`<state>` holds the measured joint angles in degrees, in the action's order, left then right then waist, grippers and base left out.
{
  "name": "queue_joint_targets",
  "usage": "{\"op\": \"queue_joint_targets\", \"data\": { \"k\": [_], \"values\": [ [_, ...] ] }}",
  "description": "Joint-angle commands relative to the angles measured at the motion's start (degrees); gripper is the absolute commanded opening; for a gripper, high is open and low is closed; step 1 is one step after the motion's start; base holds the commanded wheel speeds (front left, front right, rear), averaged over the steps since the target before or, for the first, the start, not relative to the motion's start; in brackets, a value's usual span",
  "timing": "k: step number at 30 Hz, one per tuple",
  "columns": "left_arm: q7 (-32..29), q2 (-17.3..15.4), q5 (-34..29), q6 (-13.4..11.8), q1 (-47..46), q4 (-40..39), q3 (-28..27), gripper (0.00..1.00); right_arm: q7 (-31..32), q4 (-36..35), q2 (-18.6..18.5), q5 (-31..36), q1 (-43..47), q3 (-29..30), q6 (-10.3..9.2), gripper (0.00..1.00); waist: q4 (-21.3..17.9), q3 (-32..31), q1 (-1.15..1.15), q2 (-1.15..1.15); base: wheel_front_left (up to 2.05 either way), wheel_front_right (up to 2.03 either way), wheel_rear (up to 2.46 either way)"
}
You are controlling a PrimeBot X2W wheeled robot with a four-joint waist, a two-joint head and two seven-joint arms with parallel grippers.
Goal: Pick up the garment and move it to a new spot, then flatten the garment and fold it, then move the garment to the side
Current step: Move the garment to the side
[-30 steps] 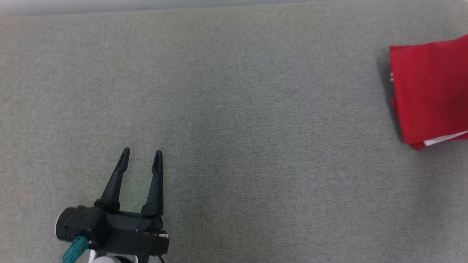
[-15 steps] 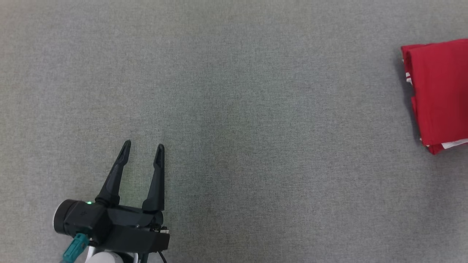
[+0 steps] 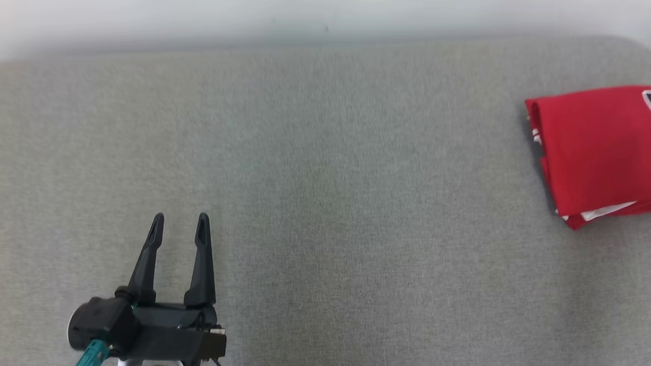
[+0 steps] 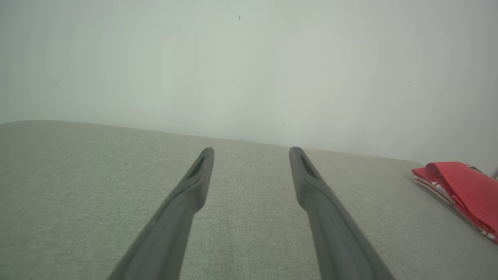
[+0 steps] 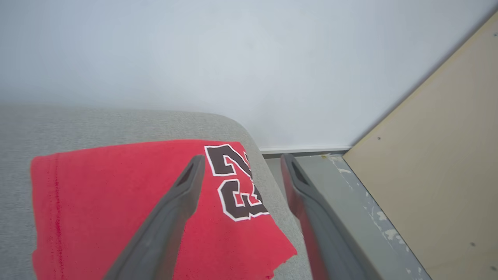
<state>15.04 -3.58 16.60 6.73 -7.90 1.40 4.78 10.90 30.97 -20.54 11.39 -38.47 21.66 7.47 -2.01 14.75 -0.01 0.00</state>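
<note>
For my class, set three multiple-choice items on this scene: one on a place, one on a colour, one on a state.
1. Where on the grey surface does the folded garment lie in the head view?
A centre
B far right
C near left corner

2. What colour are the garment's numerals?
A yellow
B dark with a white outline
C green

3. How does the right gripper stand?
A shut on the garment
B shut, empty
C open, empty

Answers:
1 B: it runs off that view's right edge.
2 B: the right wrist view shows them dark, outlined in white.
3 C: its fingers stand apart with no cloth pinched between them.
</note>
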Motion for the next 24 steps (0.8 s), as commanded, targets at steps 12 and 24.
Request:
{"op": "queue_joint_targets", "data": {
  "k": [12, 24],
  "values": [
    [0.19, 0.65, 0.69, -2.54, 5.33, 2.48, -3.78, 1.00, -8.62, -16.11, 9.86, -18.72, 21.16, -11.78, 0.04, 1.00, 1.62, -11.66, 0.01, 0.00, 0.00, 0.00, 0.00],
    [0.18, 0.70, 2.69, -2.89, 8.85, 5.27, -4.70, 1.00, -13.40, -25.81, 17.24, -21.82, 37.10, -15.71, 0.04, 1.00, 4.34, -15.21, 0.01, 0.00, 0.00, 0.00, 0.00]
  ]
}}
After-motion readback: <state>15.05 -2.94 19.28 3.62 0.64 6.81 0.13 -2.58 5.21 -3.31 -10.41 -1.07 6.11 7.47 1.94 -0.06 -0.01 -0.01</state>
